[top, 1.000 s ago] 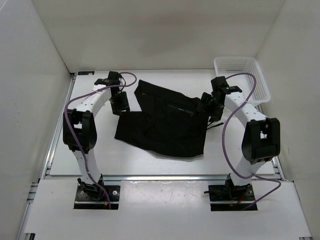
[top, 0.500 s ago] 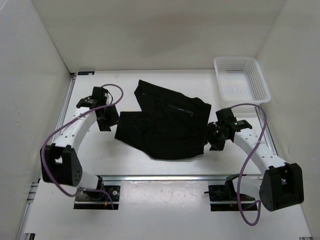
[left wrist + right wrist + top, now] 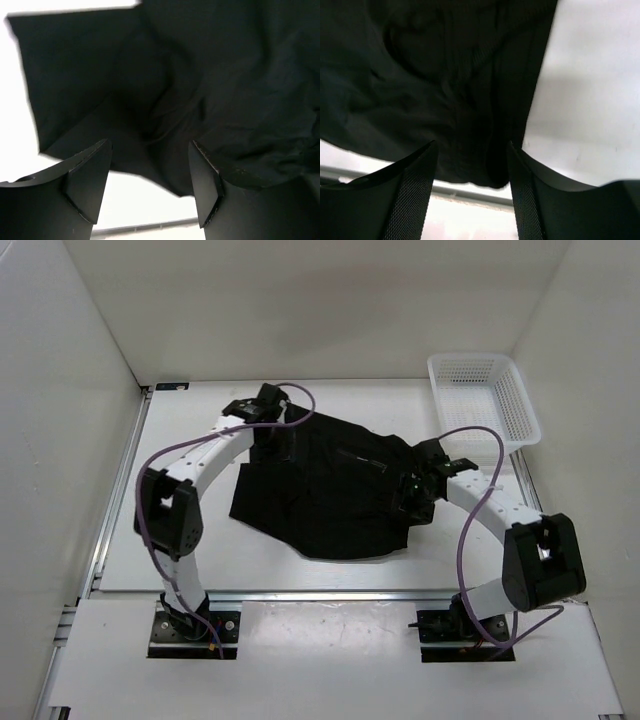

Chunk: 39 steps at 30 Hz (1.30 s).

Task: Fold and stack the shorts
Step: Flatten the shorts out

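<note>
The black shorts [image 3: 335, 490] lie rumpled and partly folded in the middle of the white table. My left gripper [image 3: 277, 440] hovers over their far left corner; in the left wrist view its jaws stand open [image 3: 150, 175] with black cloth [image 3: 165, 90] below them and nothing held. My right gripper [image 3: 412, 495] is over the shorts' right edge; in the right wrist view it is open [image 3: 471, 175] above the cloth's edge [image 3: 470, 100], with nothing between the jaws.
A white mesh basket [image 3: 484, 398] stands at the far right corner. White walls enclose the table on three sides. A metal rail [image 3: 330, 594] runs along the near edge, with both arm bases on its near side.
Both arms swung outward and toward the near edge half a second ago, then came back over the shorts. The shorts' near right part has shifted slightly.
</note>
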Available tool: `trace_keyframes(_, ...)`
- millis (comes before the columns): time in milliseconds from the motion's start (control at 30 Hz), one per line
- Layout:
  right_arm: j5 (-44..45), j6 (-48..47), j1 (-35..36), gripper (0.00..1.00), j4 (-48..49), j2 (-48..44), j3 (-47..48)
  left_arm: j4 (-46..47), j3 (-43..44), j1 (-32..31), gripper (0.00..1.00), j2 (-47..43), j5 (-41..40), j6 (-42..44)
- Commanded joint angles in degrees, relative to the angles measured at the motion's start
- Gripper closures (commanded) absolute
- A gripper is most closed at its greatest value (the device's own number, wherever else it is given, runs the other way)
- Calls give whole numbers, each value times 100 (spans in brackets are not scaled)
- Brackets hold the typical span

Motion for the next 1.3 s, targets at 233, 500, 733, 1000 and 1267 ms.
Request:
trace_keyframes(233,158,-380,204,30,187,1175,942,-417,1214,-715,25,1611,-755,119)
trace_keyframes(500,474,-380,258,50,293,1782,1109,-417,1461,-715,47,2042,-641,224)
trace_keyframes(733,475,-432,258,100,363,1818,1224,-470,1514,-715,90,2095,-683,277)
trace_keyframes(1000,869,-432,258,100,-243,895,1670,-970,1821,-715,90,1120,-852,409)
trace_keyframes(1267,1247,-432,144,100,-419,1069,2558,-1111,3101,-136,90,1276,-185,576)
